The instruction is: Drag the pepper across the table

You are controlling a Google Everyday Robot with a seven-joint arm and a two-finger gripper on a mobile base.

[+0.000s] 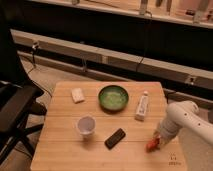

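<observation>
Pepper (151, 145) half-hidden — closed jaws over it, near table (65, 145) edge.

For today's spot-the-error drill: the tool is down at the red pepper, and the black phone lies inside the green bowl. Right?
No. The camera view shows the phone on the table, in front of the bowl. The tool is down at the pepper.

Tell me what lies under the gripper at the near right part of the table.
Under the gripper, which is low over the near right part of the table, the red pepper shows only partly. Its remaining length is covered by the gripper, so whether it is pinched cannot be seen.
</observation>
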